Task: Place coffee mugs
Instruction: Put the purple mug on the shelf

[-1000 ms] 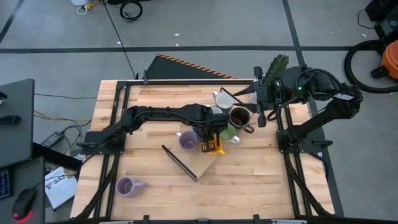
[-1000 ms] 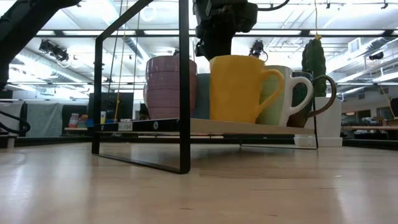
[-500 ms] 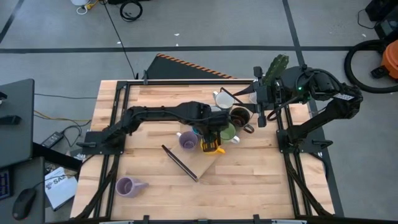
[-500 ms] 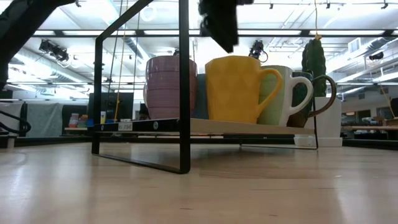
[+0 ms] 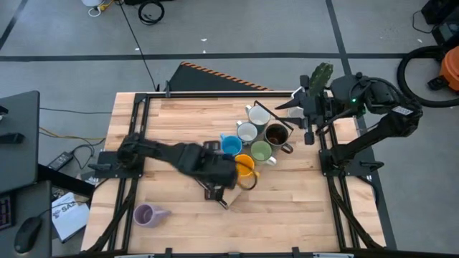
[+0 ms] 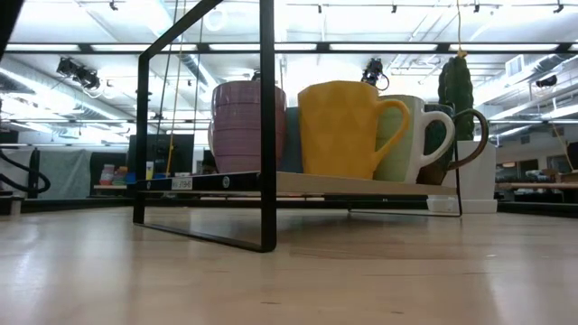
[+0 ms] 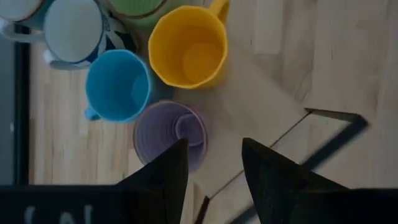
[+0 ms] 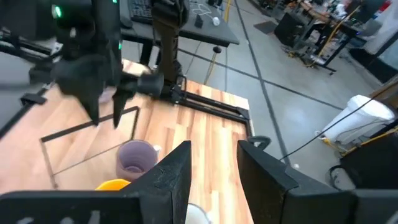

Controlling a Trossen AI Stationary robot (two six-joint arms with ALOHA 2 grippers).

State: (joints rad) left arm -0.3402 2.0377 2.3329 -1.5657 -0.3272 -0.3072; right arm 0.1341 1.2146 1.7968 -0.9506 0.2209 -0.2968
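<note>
A light wooden table (image 5: 179,118) is bounded by dark metal rails at its edges. Near its middle a thin wooden shelf board (image 6: 361,185) on a black wire frame (image 6: 267,126) is set. On that board a cluster of mugs is carried: an orange mug (image 5: 244,167), a blue mug (image 5: 230,145), a green mug (image 5: 261,152), a dark brown mug (image 5: 276,134), a pale grey mug (image 5: 247,132) and a white mug (image 5: 257,115). Towards seven o'clock of the table, well apart from the cluster, a lavender mug (image 5: 147,214) is left directly on the wood. At one o'clock a cactus pot (image 5: 319,77) is stood at the table's edge.
</note>
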